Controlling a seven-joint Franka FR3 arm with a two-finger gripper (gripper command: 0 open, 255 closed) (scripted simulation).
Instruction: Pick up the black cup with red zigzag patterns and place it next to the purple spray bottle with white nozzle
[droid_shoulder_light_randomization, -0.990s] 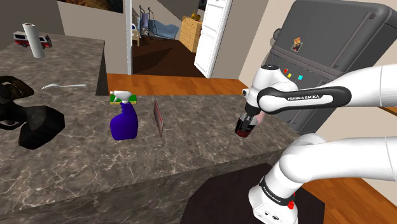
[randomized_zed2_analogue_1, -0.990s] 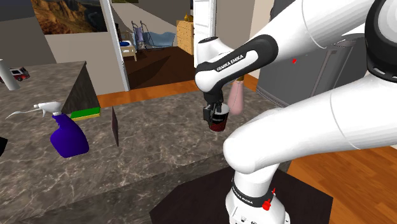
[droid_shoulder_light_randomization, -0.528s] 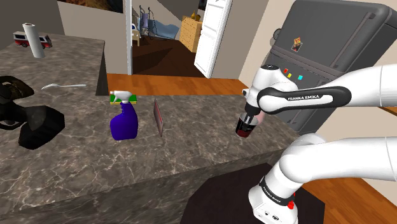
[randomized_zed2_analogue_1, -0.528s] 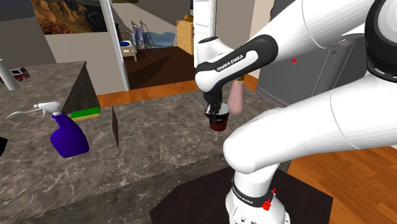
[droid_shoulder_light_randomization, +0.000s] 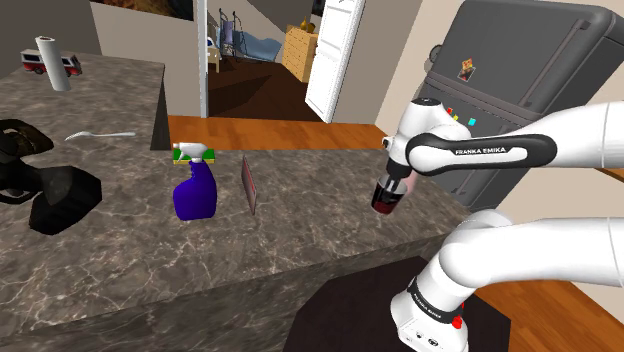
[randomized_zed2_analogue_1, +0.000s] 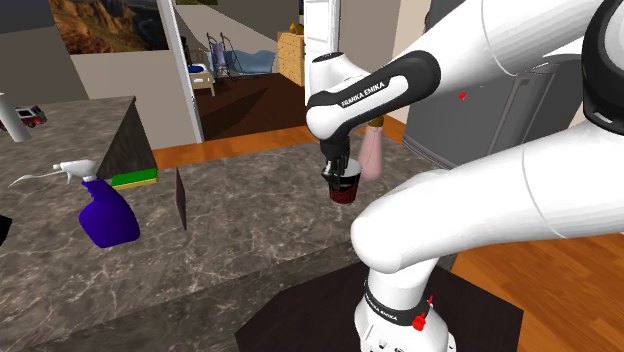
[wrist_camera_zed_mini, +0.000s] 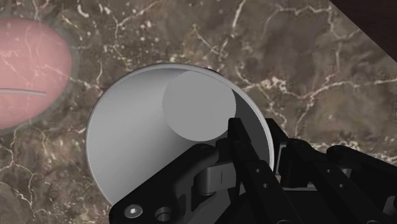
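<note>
Wrist view: round grey-lined cup (wrist_camera_zed_mini: 146, 127) in claw (wrist_camera_zed_mini: 264, 137) over veined marble counter (wrist_camera_zed_mini: 286, 57).

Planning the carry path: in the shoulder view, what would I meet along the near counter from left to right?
black lumpy object → purple spray bottle → thin upright reddish panel → dark cup with red, clasped in the gripper

Home kitchen: dark brown marble-look desk (droid_shoulder_light_randomization: 320, 230) w/ a white paper-towel roll (droid_shoulder_light_randomization: 50, 62) and a pale spoon (droid_shoulder_light_randomization: 100, 134) at far left. Big dark grey fridge (droid_shoulder_light_randomization: 520, 60) w/ small magnets (droid_shoulder_light_randomization: 467, 69) at right. Orange wood-plank floor (droid_shoulder_light_randomization: 280, 130) beyond. Open white door (droid_shoulder_light_randomization: 333, 60) leads to a bedrm: blue-covered bed (droid_shoulder_light_randomization: 262, 47), light wooden dresser (droid_shoulder_light_randomization: 300, 50).
</note>
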